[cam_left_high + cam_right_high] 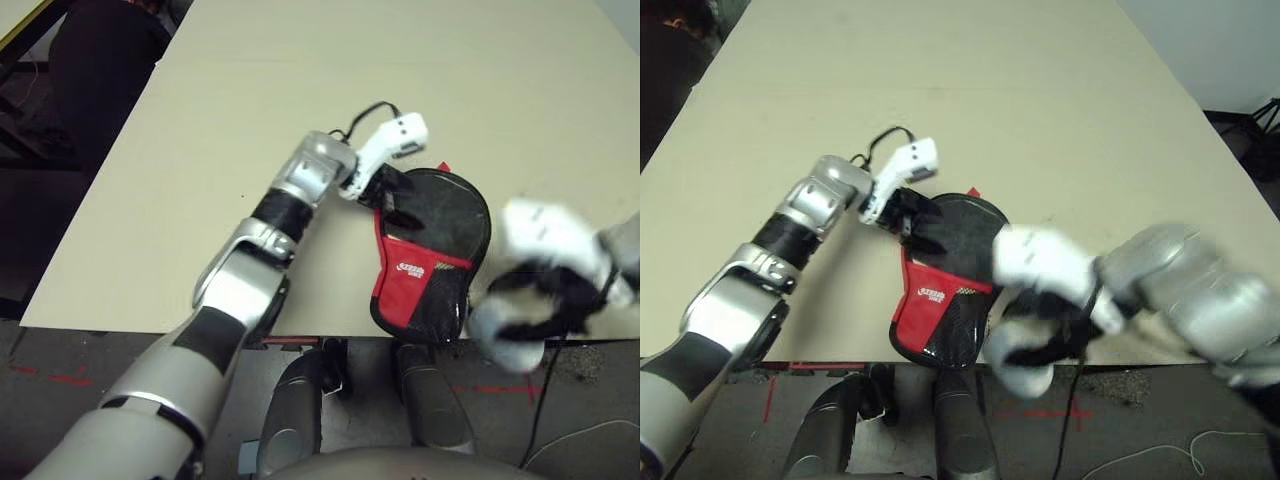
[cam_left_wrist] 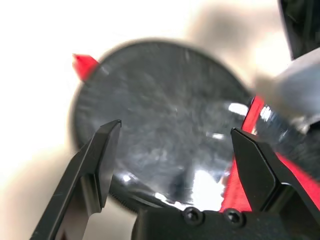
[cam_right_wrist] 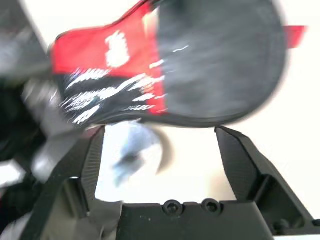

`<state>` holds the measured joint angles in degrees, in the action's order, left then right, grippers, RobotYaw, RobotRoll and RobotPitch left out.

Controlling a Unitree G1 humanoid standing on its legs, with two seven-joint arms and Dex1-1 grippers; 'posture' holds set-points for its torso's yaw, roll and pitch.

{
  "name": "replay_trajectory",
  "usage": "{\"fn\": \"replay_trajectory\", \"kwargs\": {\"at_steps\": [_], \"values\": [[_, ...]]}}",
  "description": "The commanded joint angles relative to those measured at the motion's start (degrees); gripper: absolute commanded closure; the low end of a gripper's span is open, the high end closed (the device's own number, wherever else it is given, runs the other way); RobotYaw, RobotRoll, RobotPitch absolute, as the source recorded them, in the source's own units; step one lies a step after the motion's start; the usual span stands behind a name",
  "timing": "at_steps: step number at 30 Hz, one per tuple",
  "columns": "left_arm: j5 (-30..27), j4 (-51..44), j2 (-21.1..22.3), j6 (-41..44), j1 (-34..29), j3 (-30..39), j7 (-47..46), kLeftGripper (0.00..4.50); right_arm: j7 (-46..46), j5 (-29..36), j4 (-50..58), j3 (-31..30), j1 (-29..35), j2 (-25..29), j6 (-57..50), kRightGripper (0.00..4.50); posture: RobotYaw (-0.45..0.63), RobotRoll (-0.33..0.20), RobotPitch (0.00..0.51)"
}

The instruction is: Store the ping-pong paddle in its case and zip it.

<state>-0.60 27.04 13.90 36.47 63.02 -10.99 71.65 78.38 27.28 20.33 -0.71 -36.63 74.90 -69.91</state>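
A flat, paddle-shaped case (image 1: 447, 215), black with a red panel and white logo, lies on the pale worktop (image 1: 250, 90) near its front edge. The left claw (image 2: 176, 131) stands open over the case's round end; the right claw (image 3: 160, 129) is also open, beside its other long edge, near a pale, rounded object (image 3: 131, 157). Neither grips anything. The paddle itself cannot be made out; it may be inside. The case looks light, its fabric soft and inclined to fold, its clear plastic probably slippery. One claw could best steady the rounded rim, pinching lightly, while the other works the small zip pull, which would need a precise hold.
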Motion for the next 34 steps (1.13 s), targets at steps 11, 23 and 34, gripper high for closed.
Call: {"fn": "replay_trajectory", "kwargs": {"at_steps": [11, 23, 34], "values": [[-5.3, -9.1, 4.0, -7.3, -14.6, 21.0, -34.0, 0.0, -42.3, -13.0, -34.2, 17.5, -4.0, -20.0, 22.2, 0.04, -0.15, 0.0, 0.215], [-1.9, 1.0, 4.1, -34.7, -25.6, 23.9, -53.8, 0.0, -71.3, -16.9, -54.6, 30.0, 1.2, -36.6, 59.7, 0.04, -0.13, 0.0, 0.239], [-2.0, 12.1, 3.4, -39.2, -24.5, 21.8, -57.4, 0.0, -74.3, -17.1, -64.7, 29.3, 3.4, -35.7, 66.4, 0.04, -0.15, 0.0, 0.239]]}}
